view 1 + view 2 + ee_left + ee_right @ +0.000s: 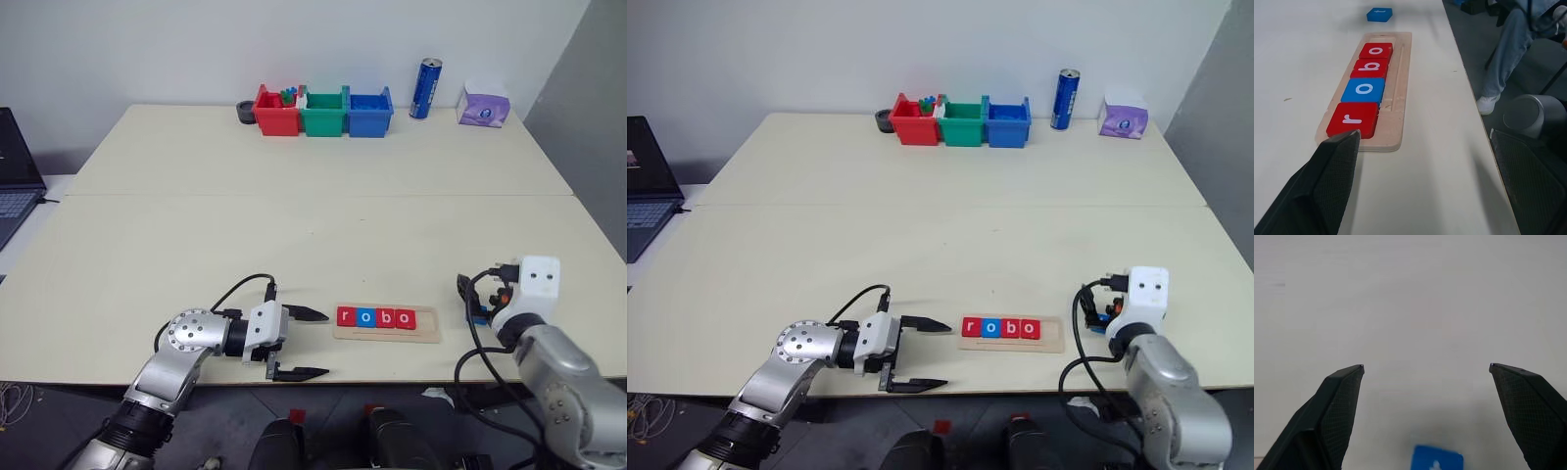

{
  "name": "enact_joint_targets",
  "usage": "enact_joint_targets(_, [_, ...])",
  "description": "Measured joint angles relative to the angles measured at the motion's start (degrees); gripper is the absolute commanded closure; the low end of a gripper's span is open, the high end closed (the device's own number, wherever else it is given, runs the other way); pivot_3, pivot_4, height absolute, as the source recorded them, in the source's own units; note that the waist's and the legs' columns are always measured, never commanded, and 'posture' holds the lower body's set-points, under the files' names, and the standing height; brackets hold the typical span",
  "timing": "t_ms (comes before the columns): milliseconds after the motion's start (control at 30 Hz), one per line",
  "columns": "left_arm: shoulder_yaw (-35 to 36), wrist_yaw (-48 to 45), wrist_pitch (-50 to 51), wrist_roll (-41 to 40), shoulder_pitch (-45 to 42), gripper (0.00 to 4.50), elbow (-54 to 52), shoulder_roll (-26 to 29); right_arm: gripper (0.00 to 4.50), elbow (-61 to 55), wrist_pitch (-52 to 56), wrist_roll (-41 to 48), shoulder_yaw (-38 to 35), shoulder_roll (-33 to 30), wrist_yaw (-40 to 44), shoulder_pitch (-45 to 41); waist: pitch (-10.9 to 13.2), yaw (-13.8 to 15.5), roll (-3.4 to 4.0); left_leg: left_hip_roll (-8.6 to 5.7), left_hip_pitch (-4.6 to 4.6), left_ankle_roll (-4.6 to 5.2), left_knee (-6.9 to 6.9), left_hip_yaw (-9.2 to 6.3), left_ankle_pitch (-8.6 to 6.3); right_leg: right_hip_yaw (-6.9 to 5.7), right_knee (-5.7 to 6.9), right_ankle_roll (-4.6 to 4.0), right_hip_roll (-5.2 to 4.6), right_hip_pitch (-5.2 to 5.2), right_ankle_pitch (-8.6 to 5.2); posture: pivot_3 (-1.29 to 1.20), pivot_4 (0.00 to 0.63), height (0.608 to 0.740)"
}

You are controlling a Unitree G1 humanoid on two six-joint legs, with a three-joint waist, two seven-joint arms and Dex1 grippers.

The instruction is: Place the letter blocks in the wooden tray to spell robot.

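tray end slot (1385, 39): free | obstacles: four tiles (1365, 89) fill rest | table (294, 235): open mid-span, bins (323, 111) far back

Left end effector (315, 344) and right end effector (1426, 366) both gape wide, empty.

My table (294, 235) is a big cream top with a seam across it. Near my edge sits the wooden tray (387, 335), a loose blue tile (1379, 14) just past its right end. Way at the back: red, green and blue bins (323, 113), a blue can (426, 88), a tissue pack (483, 106).
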Motion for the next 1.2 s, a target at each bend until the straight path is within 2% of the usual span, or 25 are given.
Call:
enact_joint_targets(133, [0.0,0.33,-0.01,0.04,0.38,0.0,0.0,-0.11,0.04,4.87,-2.7,3.8,0.05,-14.29,13.31,0.61,0.05,0.08,-0.01,-0.06,-0.02,0.01,0.0,0.07,0.0,-0.02,-0.04,0.0,-0.02,0.01,0.0,0.0,0.15,0.74])
enact_joint_targets(300, [-0.01,0.43,-0.22,0.28,0.49,0.0,0.0,-0.24,0.04,13.48,-14.8,2.85,4.23,-32.51,32.36,3.92,0.08,0.21,-0.07,-0.06,0.0,0.01,0.0,0.12,0.0,-0.06,-0.05,0.01,0.04,0.02,-0.01,0.0,0.15,0.74])
enact_joint_targets(367, [-0.02,0.45,-0.36,0.46,0.57,0.0,0.0,-0.31,0.04,16.18,-18.83,1.86,6.9,-36.5,37.42,4.88,0.11,0.28,-0.12,-0.05,0.0,0.01,0.0,0.13,0.0,-0.07,-0.04,0.0,0.09,0.02,0.0,0.0,0.15,0.74])
enact_joint_targets(467, [-0.06,0.46,-0.88,0.66,0.69,0.0,0.01,-0.48,0.04,22.25,-25.08,-0.82,11.4,-39.92,43.27,3.68,0.15,0.22,-0.18,-0.04,0.02,0.01,0.02,0.14,0.0,-0.05,-0.02,0.0,0.09,0.03,0.0,0.0,0.15,0.74])
enact_joint_targets(733, [-0.07,0.6,-1.17,1.01,0.93,0.0,0.0,-0.51,0.04,33.44,-33.45,-6.36,19.05,-41.77,49.68,-3.78,0.19,0.49,-0.22,-0.01,0.02,0.01,0.03,0.13,0.0,-0.04,-0.01,0.0,0.02,0.03,0.0,0.0,0.15,0.74])
enact_joint_targets(833, [-0.07,0.66,-1.2,1.09,1.03,0.0,-0.01,-0.5,0.61,35.14,-34.04,-6.92,20.29,-41.86,51.29,-5.05,0.19,0.55,-0.22,0.0,0.02,0.01,0.03,0.11,0.0,-0.05,-0.01,0.0,0.02,0.03,0.0,0.0,0.15,0.74])
enact_joint_targets(1067, [-0.07,1.26,-1.22,1.17,1.47,0.0,-0.04,-0.5,3.04,36.78,-34.17,-7.55,21.05,-41.76,52.36,-6.7,0.19,0.55,-0.22,0.0,0.03,0.0,0.04,0.09,0.0,-0.05,0.01,0.0,0.01,0.04,0.0,0.0,0.15,0.74])
enact_joint_targets(1200, [-0.07,1.33,-1.22,1.17,1.51,0.0,-0.1,-0.45,3.05,35.06,-33.79,-7.39,21.15,-41.72,52.99,-6.71,0.19,0.52,-0.22,0.01,0.03,0.01,0.04,0.08,0.0,-0.05,0.02,0.0,0.01,0.04,0.0,0.0,0.15,0.74])
